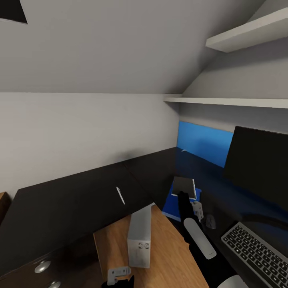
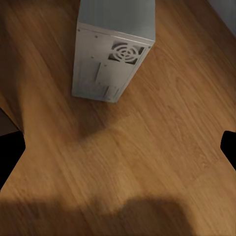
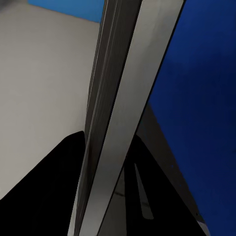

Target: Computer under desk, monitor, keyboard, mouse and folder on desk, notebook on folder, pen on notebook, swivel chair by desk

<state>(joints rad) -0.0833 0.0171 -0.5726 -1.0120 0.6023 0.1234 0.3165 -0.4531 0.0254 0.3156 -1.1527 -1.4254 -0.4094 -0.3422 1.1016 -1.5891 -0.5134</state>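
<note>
Glossy black desk (image 1: 72, 200) | right gripper (image 1: 187, 199) clamps thin grey notebook (image 1: 184, 187) above flat blue folder (image 1: 172, 208) | left gripper (image 1: 118, 276) parted, empty | boxy computer (image 1: 140, 236) on wood floor (image 1: 168, 256)

Open wooden floor (image 2: 147, 162) around the computer (image 1: 140, 237); desk (image 1: 60, 204) edge close behind it.

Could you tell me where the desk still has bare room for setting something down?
The long black wing of the desk left of the pen is bare. It is crowded by the monitor: notebook on folder, mouse, keyboard.
</note>
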